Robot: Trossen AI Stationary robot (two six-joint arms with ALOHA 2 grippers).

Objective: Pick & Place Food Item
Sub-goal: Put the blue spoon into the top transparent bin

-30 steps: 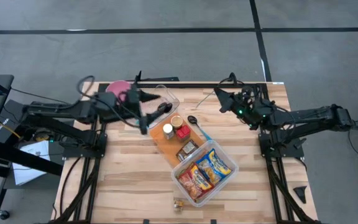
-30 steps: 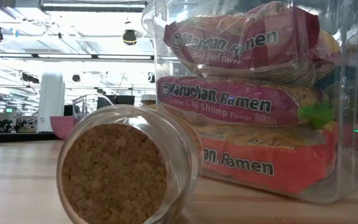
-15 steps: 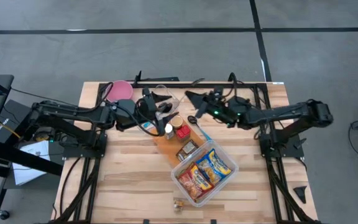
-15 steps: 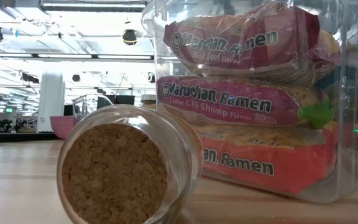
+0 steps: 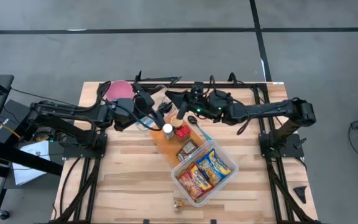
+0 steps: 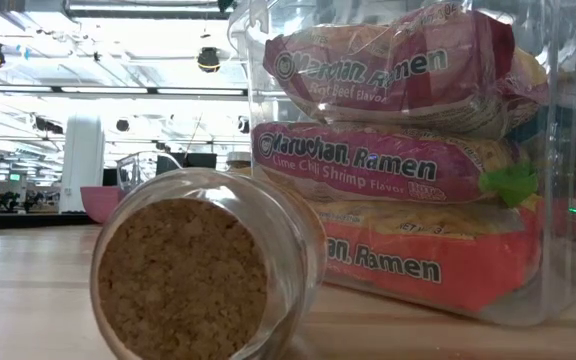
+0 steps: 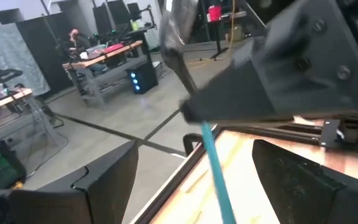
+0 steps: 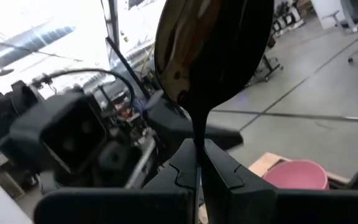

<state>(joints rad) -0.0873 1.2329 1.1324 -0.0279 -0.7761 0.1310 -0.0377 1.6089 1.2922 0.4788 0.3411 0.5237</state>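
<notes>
Spoon (image 8: pixel 210 56) was pinched in the right gripper (image 8: pixel 199 168), jaws clamped tight on the handle, bowl end sticking up. That was just past the far end of the orange cutting board (image 5: pixel 166 146), where the two arms met. The left gripper (image 7: pixel 194 186) sat right there too, fingers (image 7: pixel 104 186) spread apart with the spoon's teal handle running between them, not touching as far as I could see. A few small jars (image 5: pixel 167 129) stood on the board. The clear bin (image 5: pixel 178 168) of ramen packets (image 6: pixel 368 160) touched the board's near end. Pink bowl (image 5: pixel 120 89) was off past the far end, on the left arm's side. A cork-topped jar (image 6: pixel 198 270) lay on its side, just in front of the bin.
</notes>
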